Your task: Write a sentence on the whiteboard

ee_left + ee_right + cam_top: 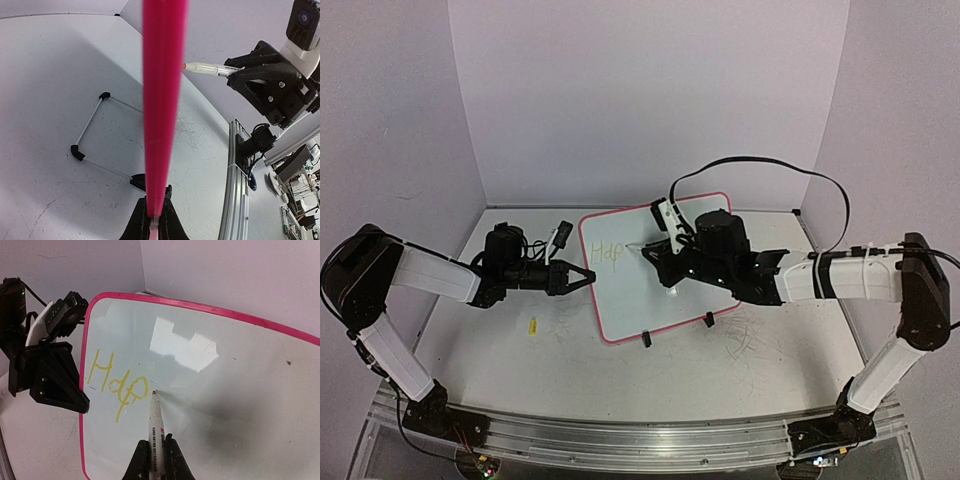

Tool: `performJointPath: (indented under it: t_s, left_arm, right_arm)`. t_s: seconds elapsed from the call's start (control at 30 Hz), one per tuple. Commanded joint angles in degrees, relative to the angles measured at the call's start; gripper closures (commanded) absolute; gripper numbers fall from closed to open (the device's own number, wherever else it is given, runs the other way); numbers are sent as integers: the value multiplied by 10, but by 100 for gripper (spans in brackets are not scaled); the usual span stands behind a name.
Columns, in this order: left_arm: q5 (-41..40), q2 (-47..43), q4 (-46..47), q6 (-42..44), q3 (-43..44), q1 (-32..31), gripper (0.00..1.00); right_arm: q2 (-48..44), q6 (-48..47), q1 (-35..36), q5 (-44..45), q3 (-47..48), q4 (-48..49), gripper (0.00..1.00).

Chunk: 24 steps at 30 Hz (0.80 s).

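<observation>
Clearly you were only at the start of the writing. The whiteboard (660, 290) sat near the middle of the counter (570, 370), turned a little askew, with its two black clip feet (645, 340) toward the arm bases. Of the sentence (112, 382), only three yellow letters stood near the board's upper left corner. They read roughly "Hap", the last one with a long tail.

Your left tool (582, 277) was closed on the pink rim (162, 100) at the board's left edge. In the left wrist view the rim ran straight up from between its fingers, which I judge was there to steady the board.

Your right tool (153, 460) was clamped narrow around a marker (155, 425), held over the board from the right. The marker tip lay just right of the third letter, at or very near the surface. Whether it was actually touching I could not tell.

By my reckoning one word was partly done, and the rest of it and every following word were left to write. The white area to the right of and below the letters was bare, so there was room for them. A small yellow piece (532, 326) lay on the counter left of the board, apart from both tools. What it was I could not make out.
</observation>
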Motion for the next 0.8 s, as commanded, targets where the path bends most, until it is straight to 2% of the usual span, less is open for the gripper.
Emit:
performJointPath:
  t_s: [0.0,0.3,0.77]
  left_arm:
    - [4,-13,-4,10,24,-2,100]
    - [4,-13,-5,10,25,-2,100]
    - [4,-13,-6,13,25,-2,100]
  right_arm:
    - [6,-5,0,9,27,19,100]
    - [21,-3,0,31,42,10,100]
    - [-2,22,7,22,-6,-12,100]
